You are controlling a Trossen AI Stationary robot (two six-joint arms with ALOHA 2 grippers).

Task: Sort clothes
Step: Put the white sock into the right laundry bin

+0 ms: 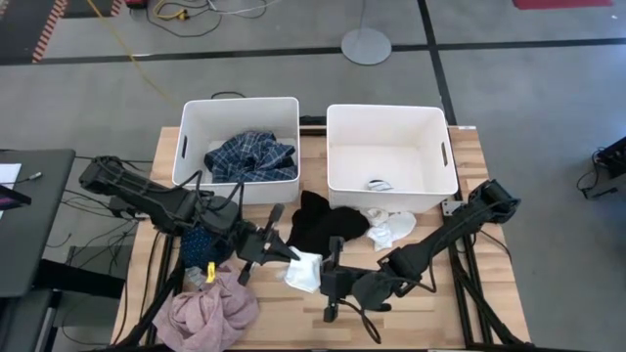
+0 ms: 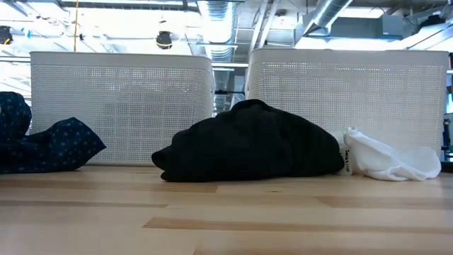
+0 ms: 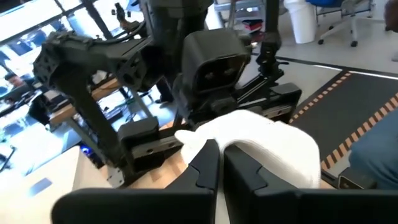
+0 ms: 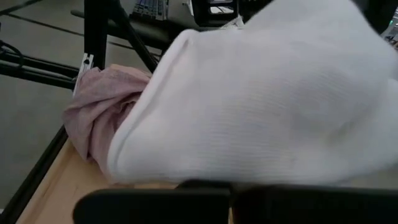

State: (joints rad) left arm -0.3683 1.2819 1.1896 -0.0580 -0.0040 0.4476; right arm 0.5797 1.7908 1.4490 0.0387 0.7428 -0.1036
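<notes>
A white sock [image 1: 304, 271] hangs between the two grippers above the front middle of the wooden table [image 1: 489, 293] — a soft, finely ribbed knit, bunched and folded over on itself. The left gripper [image 1: 290, 253] has its fingers [image 3: 205, 168] pressed together on one edge of the sock; the right gripper [image 1: 327, 277] meets it from the other side, its fingers clenched on the fabric too, which fills most of the right wrist view.

A pink garment [image 1: 207, 311] lies crumpled at the front left corner of the table, with a dark navy patterned garment [image 1: 203, 244] just behind it under the left arm. A black garment [image 1: 324, 223] sits heaped in the middle, just in front of the two bins, and a small pile of white socks [image 1: 393, 229] lies just to its right. The blue plaid garment [image 1: 250, 156] rests rumpled inside the left white bin [image 1: 188, 137]. The right white bin [image 1: 440, 156] holds one small grey-and-white sock [image 1: 378, 184] against its front wall.
</notes>
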